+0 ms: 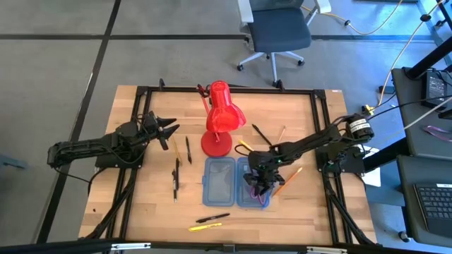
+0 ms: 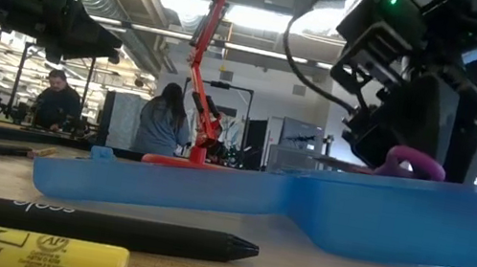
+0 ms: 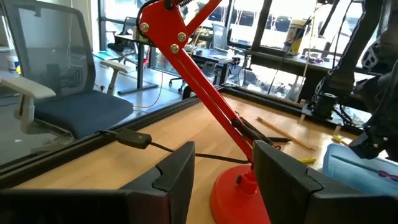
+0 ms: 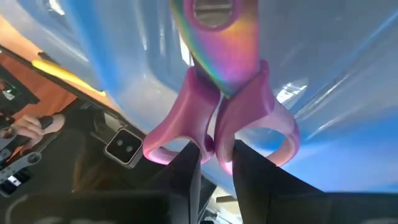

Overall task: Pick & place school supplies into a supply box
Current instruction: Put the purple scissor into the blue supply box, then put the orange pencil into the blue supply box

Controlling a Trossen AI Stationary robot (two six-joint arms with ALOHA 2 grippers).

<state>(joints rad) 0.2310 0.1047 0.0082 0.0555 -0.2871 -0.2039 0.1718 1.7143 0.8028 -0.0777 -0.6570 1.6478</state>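
Observation:
The supply box (image 1: 220, 180) lies open on the table, two translucent blue halves side by side; the low view shows its wall (image 2: 304, 203). My right gripper (image 1: 260, 185) hangs over the right half, shut on the purple-handled scissors (image 4: 217, 93). Loose pens lie around: two black ones (image 1: 176, 177) to the left of the box, a black pen (image 1: 213, 218) and a yellow highlighter (image 1: 205, 226) near the front edge, and an orange pencil (image 1: 289, 181) to the right of the box. My left gripper (image 1: 167, 130) waits open, left of the lamp. My right gripper pinches the scissors where the two purple handle loops meet (image 4: 214, 146), one finger (image 4: 186, 171) on each side. It comes from above, pointing down into the box's right half. The iridescent blades (image 4: 217, 37) point away from the fingers toward the blue floor. One loop (image 2: 413, 165) shows above the box's rim.
A big red desk lamp (image 1: 222, 116) stands just behind the box, its base (image 3: 239, 193) in front of my left gripper (image 3: 224, 180). More pens lie behind the box's right half (image 1: 263, 134). An office chair (image 1: 277, 28) stands beyond the far edge. People show in the room behind.

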